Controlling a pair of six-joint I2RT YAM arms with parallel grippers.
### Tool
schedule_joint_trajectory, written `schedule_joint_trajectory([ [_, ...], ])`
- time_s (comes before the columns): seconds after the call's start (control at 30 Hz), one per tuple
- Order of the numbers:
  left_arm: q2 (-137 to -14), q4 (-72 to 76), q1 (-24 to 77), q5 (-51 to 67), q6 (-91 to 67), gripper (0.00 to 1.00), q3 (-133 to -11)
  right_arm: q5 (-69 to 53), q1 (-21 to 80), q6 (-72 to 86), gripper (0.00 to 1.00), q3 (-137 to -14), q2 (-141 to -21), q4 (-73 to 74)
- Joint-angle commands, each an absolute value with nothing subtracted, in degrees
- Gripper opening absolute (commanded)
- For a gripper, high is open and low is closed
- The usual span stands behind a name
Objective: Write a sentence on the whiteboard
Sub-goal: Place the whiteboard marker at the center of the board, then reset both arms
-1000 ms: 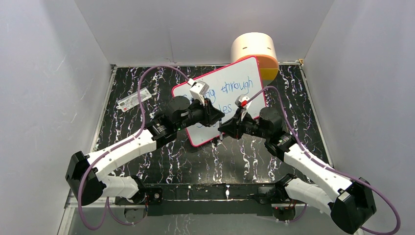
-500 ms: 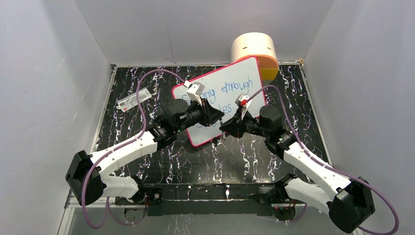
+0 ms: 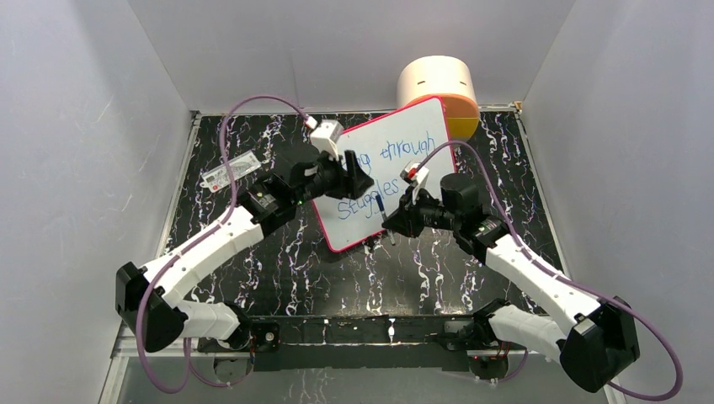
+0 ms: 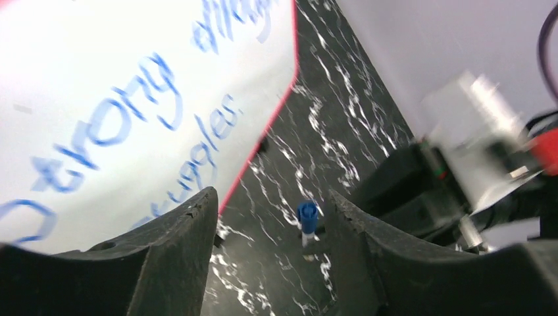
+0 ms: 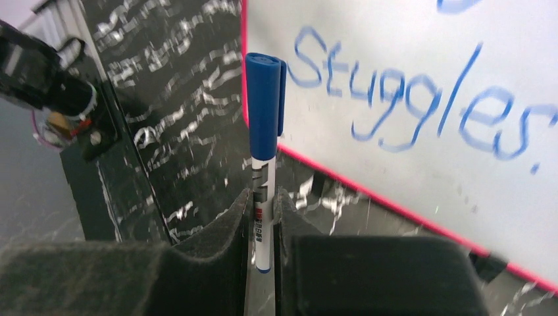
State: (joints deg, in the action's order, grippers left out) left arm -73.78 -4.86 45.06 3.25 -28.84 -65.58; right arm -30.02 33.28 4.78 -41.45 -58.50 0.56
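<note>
- Black marbled table (image 3: 522,194) between white walls; the whiteboard (image 3: 425,174) sits askew at upper centre, far corner against a cream tub (image 3: 436,82).
- The sentence (image 3: 407,148), two blue lines, looks finished, full stop included.
- My right pincer (image 5: 263,209) clamps an upright marker (image 5: 264,112) just off the board's near edge; its cap is on, so I judge the writing done.
- My left pincer (image 4: 270,263) stands parted and empty over the board's left part.
- Bare table lies lower in frame; a packet (image 3: 231,171) sits upper left.

left arm (image 3: 215,240) reaching forward | left jaws apart | right arm (image 3: 522,269) reaching forward | right jaws clamped on marker (image 5: 263,105)
</note>
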Motion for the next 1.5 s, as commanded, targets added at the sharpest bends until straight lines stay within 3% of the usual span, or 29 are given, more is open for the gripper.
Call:
schedule_joint_trajectory([
  [0.0, -71.1, -10.8, 40.5, -3.0, -24.8, 0.61, -72.3, -24.4, 33.1, 4.9, 0.00, -43.2, -60.9, 14.8],
  [0.13, -65.8, -14.1, 37.2, -11.3, -23.2, 0.78, -70.6, -16.0, 33.1, 9.3, 0.00, -42.5, -61.7, 21.3],
  [0.27, -60.1, -16.5, 31.7, -17.3, -22.5, 0.86, -65.3, -10.8, 33.1, 14.2, 0.00, -40.5, -61.9, 23.9],
  [0.47, -51.0, -18.1, 23.4, -18.6, -22.9, 0.88, -55.2, -6.7, 33.1, 19.1, 0.00, -37.7, -65.8, 25.0],
  [0.73, -37.2, -18.0, 22.2, -22.5, -18.7, 0.90, -45.6, -4.0, 33.1, 21.4, 0.04, -34.5, -68.6, 20.9],
  [0.87, -32.8, -19.7, 22.1, -22.3, -18.1, 0.90, -43.8, -2.5, 33.1, 22.7, 0.17, -33.0, -68.2, 19.1],
  [1.07, -26.9, -24.9, 22.1, -22.8, -18.8, 0.91, -45.7, 3.3, 33.1, 24.3, 0.46, -33.9, -63.6, 22.1],
  [1.47, -17.3, -31.0, 22.1, -23.2, -17.0, 0.92, -55.8, 26.4, 33.1, 23.8, 0.97, -46.5, -30.6, 35.7],
])
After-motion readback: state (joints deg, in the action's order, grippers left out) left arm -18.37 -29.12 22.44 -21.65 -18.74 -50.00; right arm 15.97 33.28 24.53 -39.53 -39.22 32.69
